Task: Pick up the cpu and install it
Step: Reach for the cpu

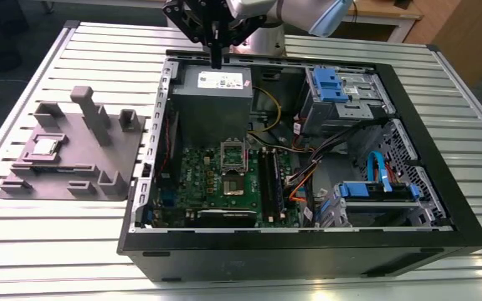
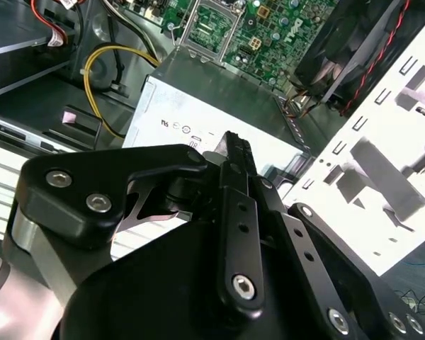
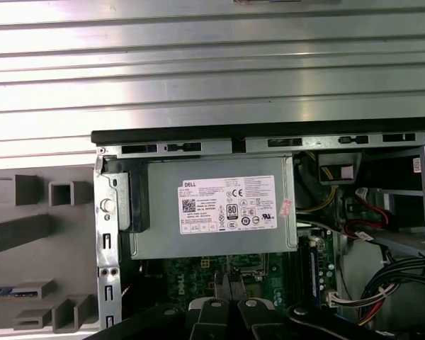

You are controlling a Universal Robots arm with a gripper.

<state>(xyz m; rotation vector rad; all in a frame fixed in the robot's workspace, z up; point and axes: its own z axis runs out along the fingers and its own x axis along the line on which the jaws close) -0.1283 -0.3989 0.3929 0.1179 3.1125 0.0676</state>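
gripper: the black gripper (image 1: 216, 59) is hanging at the upper middle of the exterior view and pointing straight down. its two fingers are pressing together and holding nothing. it is also showing in both wrist views (image 2: 231, 140) (image 3: 227, 283).
cpu: the small silver square cpu (image 1: 47, 147) is lying flat on the grey plastic holder (image 1: 69, 157) at the exterior view's left. it is sitting well apart from the gripper.
holder: the holder is resting on the table just beside the computer case, with grey blocks and posts sticking up from it.
computer case: the black computer case (image 1: 308, 257) is lying on its side with its inside showing, and it is taking up the middle of the exterior view.
power box: the big grey metal box with a white label (image 1: 211, 94) is sitting inside the case, right under the gripper. it is showing in both wrist views too (image 3: 212, 212) (image 2: 219, 92).
motherboard: the green motherboard (image 1: 199, 182) is lying on the floor of the case, in the lower middle of the exterior view. a silver square socket frame (image 1: 234, 152) is sitting in the middle of it.
yellow wire: a yellow wire (image 1: 270, 103) is curling beside the power box.
blue drive holders: one (image 1: 325, 84) is sitting at the upper right inside the case and one (image 1: 375, 189) at the lower right.
table: the silver table (image 1: 57, 251) with long slats is holding everything up.
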